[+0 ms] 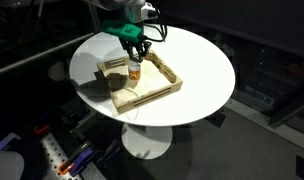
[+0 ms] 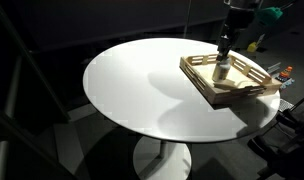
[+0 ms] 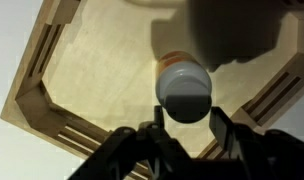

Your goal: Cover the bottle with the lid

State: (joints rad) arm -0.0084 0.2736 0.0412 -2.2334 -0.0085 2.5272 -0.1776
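Note:
The amber bottle [image 1: 135,72] stands upright inside the wooden tray [image 1: 162,92], which also shows in the other exterior view [image 2: 254,92]. In the wrist view only an orange sliver of the bottle [image 3: 178,59] shows, behind the round white lid [image 3: 184,90]. The lid sits at the bottle's top. My gripper [image 3: 188,112] is straight above the bottle, with a finger against each side of the lid. In both exterior views the gripper [image 1: 138,52] [image 2: 224,52] hangs just over the bottle [image 2: 221,70]. Whether the lid rests fully on the bottle is hidden.
The tray lies on a round white table [image 1: 207,75] [image 2: 132,90], near its edge. The tray's slatted walls [image 3: 62,120] rise around the bottle. Dark clutter and cables lie on the floor beyond the table.

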